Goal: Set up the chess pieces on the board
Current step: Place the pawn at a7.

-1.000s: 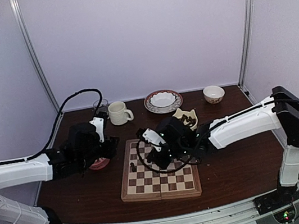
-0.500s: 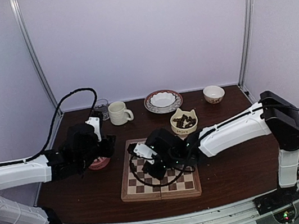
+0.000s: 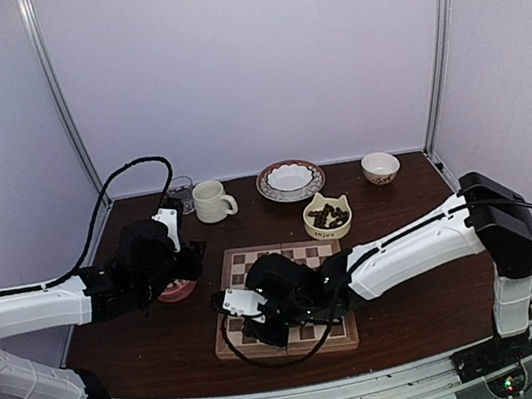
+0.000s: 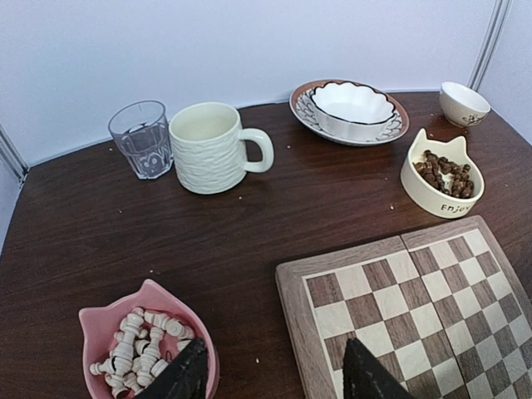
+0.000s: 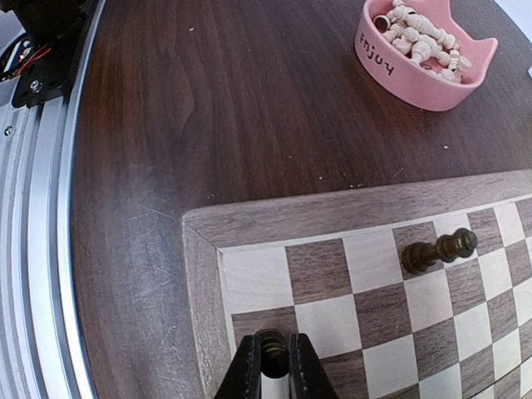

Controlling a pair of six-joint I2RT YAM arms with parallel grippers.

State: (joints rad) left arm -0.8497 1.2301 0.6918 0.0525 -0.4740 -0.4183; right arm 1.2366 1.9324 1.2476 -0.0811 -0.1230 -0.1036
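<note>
Two grippers are in view; read them separately. The right gripper (image 5: 272, 366) is clenched on one dark chess piece (image 5: 272, 342), whose rounded top shows between the two fingers (image 5: 245, 370); it hangs low over the near row of squares of the board (image 5: 332, 212), close to the board's near-left corner. You cannot tell from these views whether the held piece touches the board. A second dark piece (image 5: 439, 249) rests on the board's left-hand column of squares, farther from the near edge and apart from the gripper; whether it stands upright or lies on its side is not clear. The left gripper (image 4: 274, 378) is released, its jaws standing apart with nothing between them, above the strip of table (image 4: 125, 249) between the board's left edge and the pink bowl (image 4: 89, 341). The pink bowl holds the cream chess pieces (image 4: 137, 349). More dark chess pieces (image 4: 440, 169) lie in the cream cat-shaped bowl (image 4: 420, 187), just beyond the board's far edge. Along the far side of the table, from left to right, stand a glass (image 4: 140, 139), a mug (image 4: 208, 148), a scalloped white bowl (image 4: 352, 104) on a patterned plate (image 4: 301, 106), and a small bowl (image 4: 463, 102).
</note>
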